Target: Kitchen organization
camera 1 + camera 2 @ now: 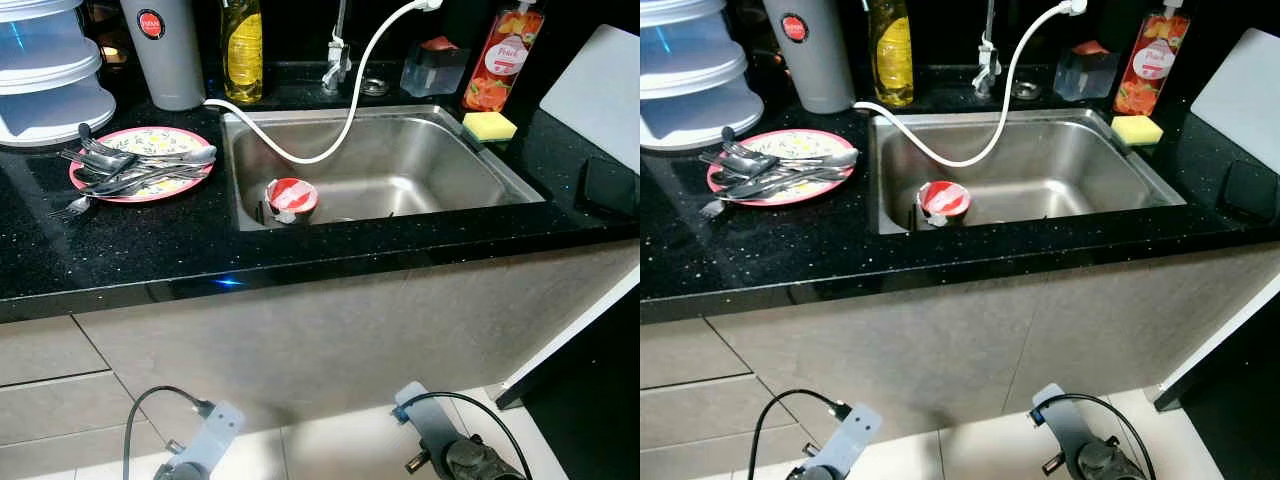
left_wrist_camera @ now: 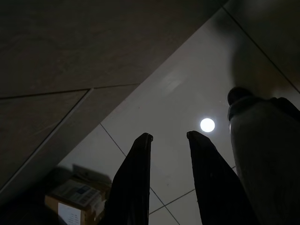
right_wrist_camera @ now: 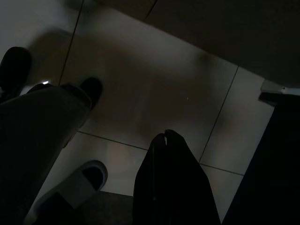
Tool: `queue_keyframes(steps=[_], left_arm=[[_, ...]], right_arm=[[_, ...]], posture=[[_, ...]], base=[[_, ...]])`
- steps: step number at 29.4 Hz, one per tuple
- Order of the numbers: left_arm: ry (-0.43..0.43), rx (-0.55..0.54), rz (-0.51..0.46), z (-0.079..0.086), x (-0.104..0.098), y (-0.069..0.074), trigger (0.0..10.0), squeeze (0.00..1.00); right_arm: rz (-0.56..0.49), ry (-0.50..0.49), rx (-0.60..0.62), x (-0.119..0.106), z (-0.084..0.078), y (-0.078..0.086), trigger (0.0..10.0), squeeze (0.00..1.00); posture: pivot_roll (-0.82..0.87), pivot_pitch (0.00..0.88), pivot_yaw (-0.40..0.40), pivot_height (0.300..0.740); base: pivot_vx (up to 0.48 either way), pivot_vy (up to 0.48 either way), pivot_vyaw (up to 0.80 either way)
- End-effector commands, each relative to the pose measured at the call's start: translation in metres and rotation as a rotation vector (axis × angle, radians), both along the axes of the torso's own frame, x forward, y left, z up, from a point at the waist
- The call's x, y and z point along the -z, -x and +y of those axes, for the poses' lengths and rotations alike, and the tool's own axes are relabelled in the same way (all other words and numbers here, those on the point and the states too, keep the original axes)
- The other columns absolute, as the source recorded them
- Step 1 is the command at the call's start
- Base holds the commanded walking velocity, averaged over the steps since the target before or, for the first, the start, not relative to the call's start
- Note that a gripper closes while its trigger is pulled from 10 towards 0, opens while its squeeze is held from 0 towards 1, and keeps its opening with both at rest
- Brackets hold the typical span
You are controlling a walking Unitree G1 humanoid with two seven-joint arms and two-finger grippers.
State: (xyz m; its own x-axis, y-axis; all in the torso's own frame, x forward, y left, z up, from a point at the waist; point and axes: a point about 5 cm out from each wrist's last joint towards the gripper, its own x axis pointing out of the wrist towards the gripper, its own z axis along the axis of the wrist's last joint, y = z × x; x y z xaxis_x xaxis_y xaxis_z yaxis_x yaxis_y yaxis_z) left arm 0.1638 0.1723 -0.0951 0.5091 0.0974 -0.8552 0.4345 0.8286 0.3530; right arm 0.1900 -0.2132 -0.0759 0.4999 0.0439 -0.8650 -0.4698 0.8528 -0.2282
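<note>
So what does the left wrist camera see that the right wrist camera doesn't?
Left wrist view: a cardboard box on the floor, a round spot of light on the tiles, and the left gripper with its fingers apart. Right wrist view: a pale slipper and the right gripper with its fingers together. Both: pale floor tiles and a grey leg with a dark shoe.
</note>
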Motion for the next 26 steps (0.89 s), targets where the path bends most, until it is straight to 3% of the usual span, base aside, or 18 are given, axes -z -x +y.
queue_keyframes(steps=[1, 11, 18, 26], left_arm=[[0.008, 0.004, -0.011, -0.0053, -0.0007, -0.0024, 10.0, 0.00], [-0.011, 0.040, -0.006, -0.0085, 0.0004, -0.0004, 10.0, 0.00], [0.013, -0.010, 0.004, -0.0083, 0.0012, 0.0013, 10.0, 0.00], [-0.008, 0.010, 0.000, -0.0079, 0.0014, 0.0021, 10.0, 0.00]], right_arm=[[0.009, 0.007, -0.003, 0.0004, -0.0025, 0.0017, 10.0, 0.00], [0.012, 0.018, 0.004, -0.0001, -0.0082, 0.0031, 10.0, 0.00], [0.003, 0.002, 0.001, -0.0003, -0.0029, 0.0007, 10.0, 0.00], [0.017, 0.029, -0.006, -0.0007, -0.0105, 0.0030, 10.0, 0.00]], posture=[[0.00, 0.000, -0.058, 0.740], [0.00, 0.000, -0.055, 0.740], [-0.02, 0.000, -0.057, 0.740], [0.01, 0.000, -0.075, 0.740]], base=[[0.000, 0.000, 0.00], [0.000, 0.000, 0.00], [0.000, 0.000, 0.00], [0.000, 0.000, 0.00]])
